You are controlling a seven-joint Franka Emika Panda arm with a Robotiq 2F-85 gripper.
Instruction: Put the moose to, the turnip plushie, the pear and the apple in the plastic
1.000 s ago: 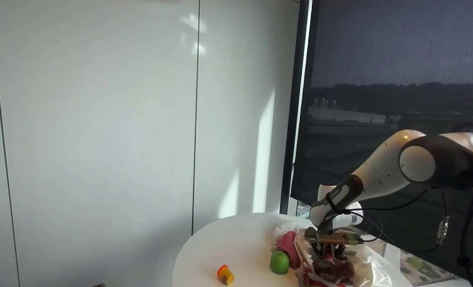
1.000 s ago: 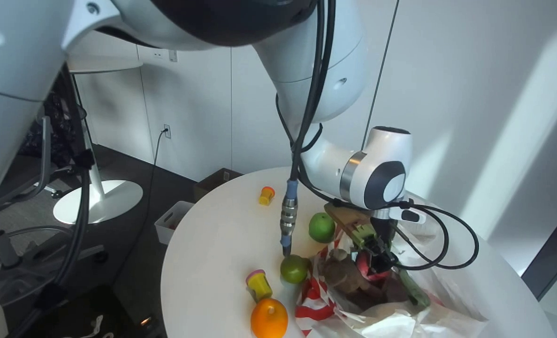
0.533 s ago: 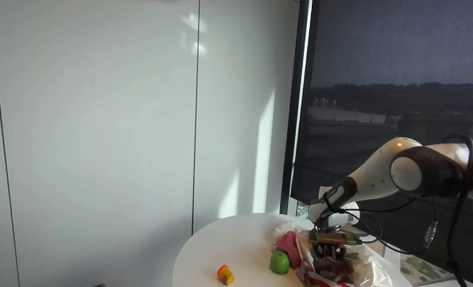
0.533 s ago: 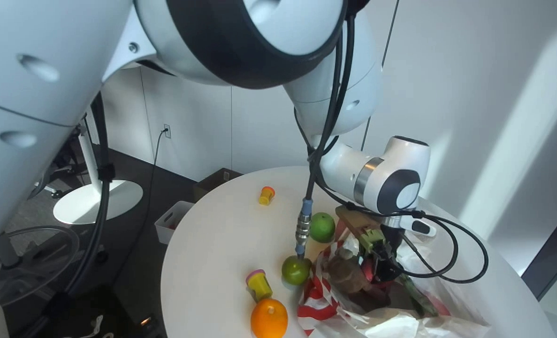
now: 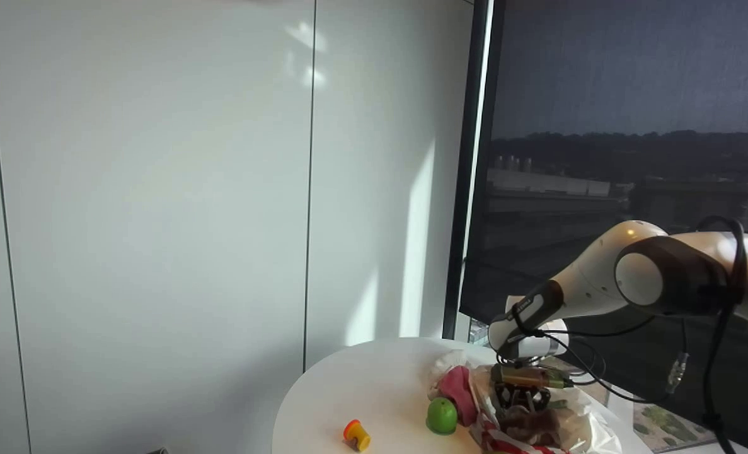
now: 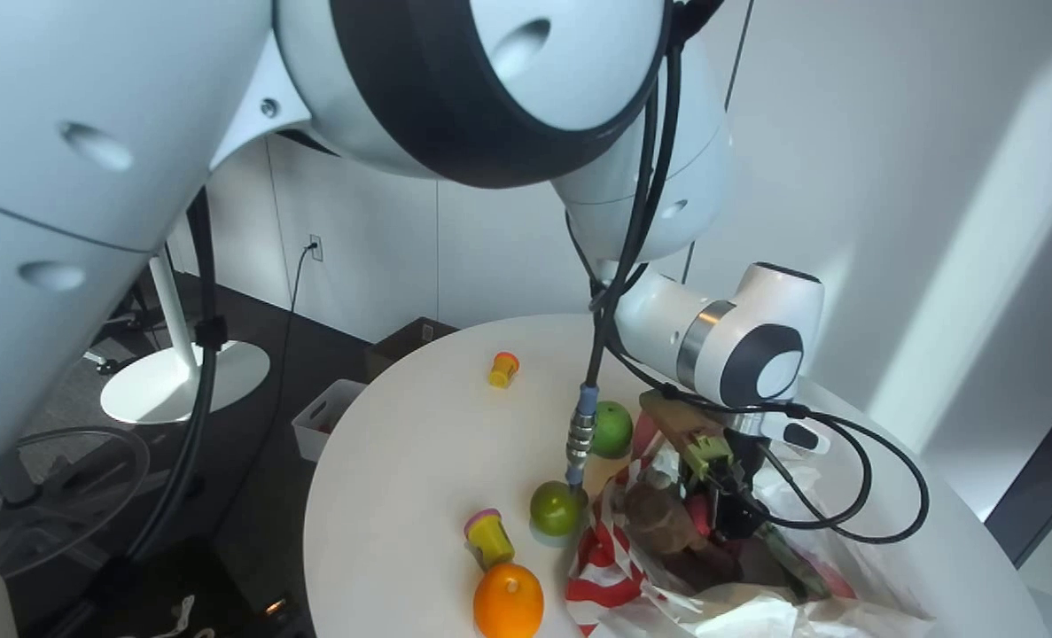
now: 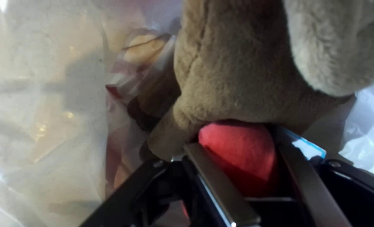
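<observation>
In the bag (image 7: 48,94), the pincer (image 7: 238,147) stood parted around the red plushie (image 7: 243,154), probably the turnip, which lay against the moose (image 7: 243,66). With so little clearance, a crooked or hasty lift could snag its fabric or the crinkled bag, dragging either along.

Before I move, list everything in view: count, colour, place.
table: one, white, foreground
plastic bag: one, whitish and red-striped, on the table
moose plush: one, brown, in the bag
red plush: one, red, beside the moose plush
pink patch: one, pink, bag's edge, unclear what
green strip: one, green, at the bag
green fruits: two, green, table
orange: one, orange, table
tubs: two, yellow, table
boxes: two, whitish and brown, background
stand: one, white, background
wall: one, pale, background
window shade: one, dark, background
arm: one, white and black, above the table
gripper: one, black, at the bag, straddling the red plush, grip unclear
</observation>
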